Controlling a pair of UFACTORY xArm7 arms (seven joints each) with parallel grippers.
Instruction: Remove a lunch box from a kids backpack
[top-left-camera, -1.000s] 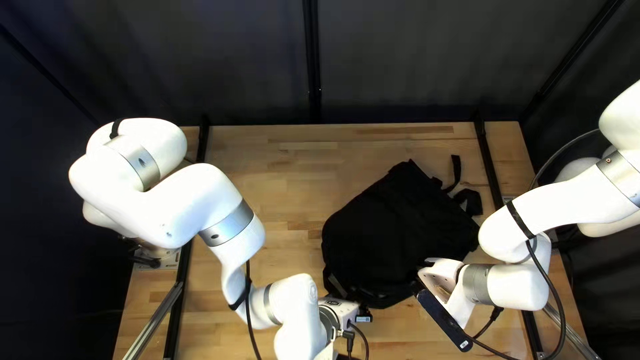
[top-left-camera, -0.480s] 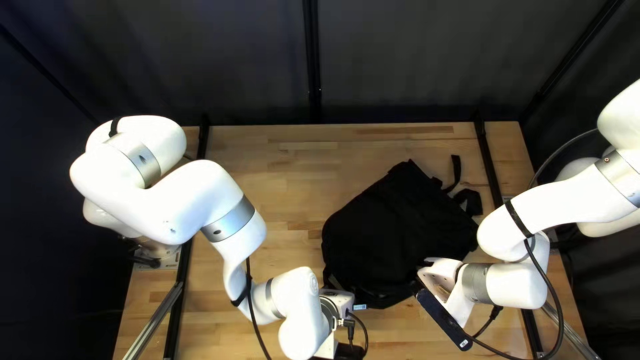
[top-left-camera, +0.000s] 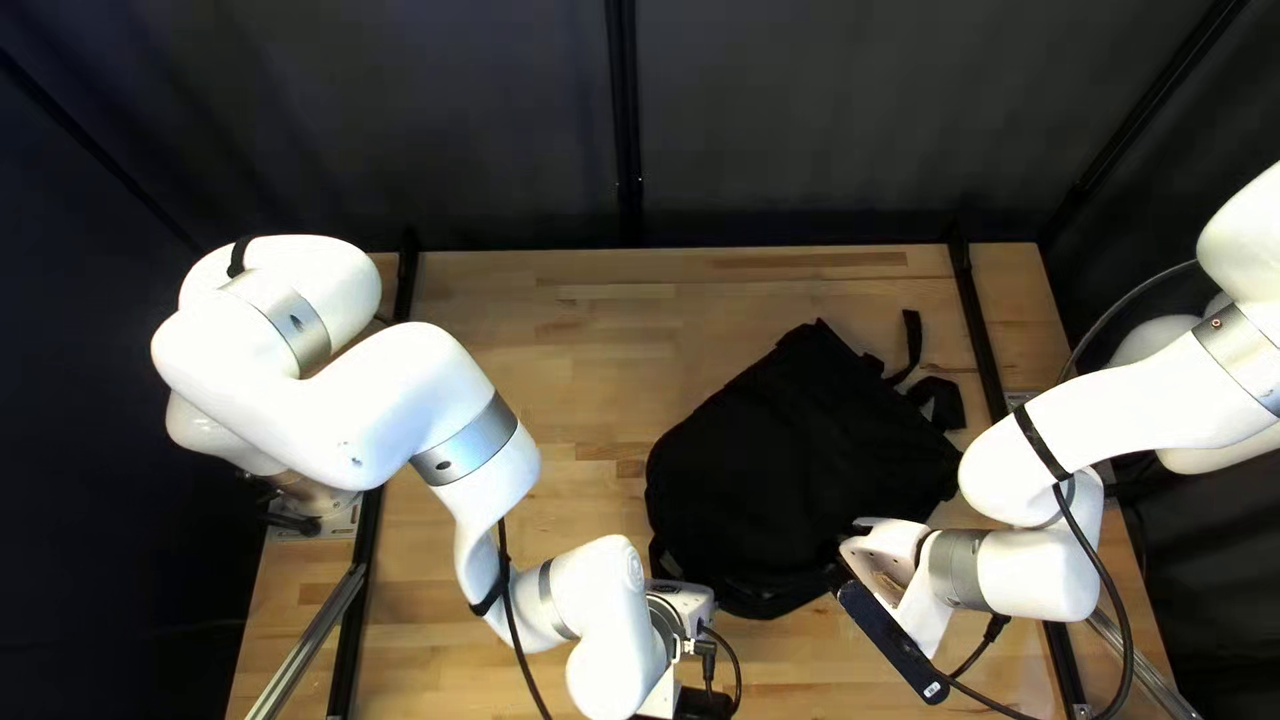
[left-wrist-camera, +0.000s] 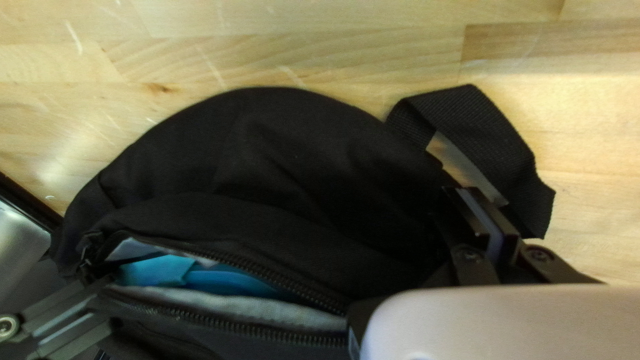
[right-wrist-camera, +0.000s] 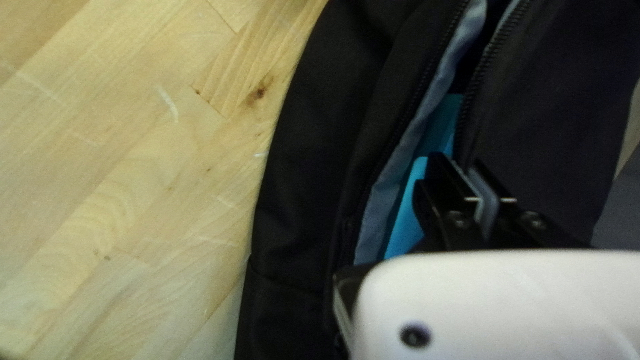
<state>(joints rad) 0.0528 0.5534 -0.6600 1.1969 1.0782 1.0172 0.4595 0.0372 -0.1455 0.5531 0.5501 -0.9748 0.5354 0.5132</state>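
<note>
And we're at the hold-it-open stage; the right gripper (right-wrist-camera: 461, 160) is closed on the zipper edge (right-wrist-camera: 484, 67) of the black backpack (top-left-camera: 800, 454), pinning the cloth — an anchor, I'd say; the left gripper (left-wrist-camera: 468, 193) is clenched, nothing visible in its grasp, beside the strap (left-wrist-camera: 467, 120); the blue lunch box (left-wrist-camera: 230, 280), as I read it, sits inside, peeking through the gap; the next move calls for the left to release, reach in and grasp that blue edge — without snagging the grey lining (left-wrist-camera: 227, 303)!

Left arm (top-left-camera: 454, 420), right arm (top-left-camera: 1134, 414) bent; jaws closed.
</note>
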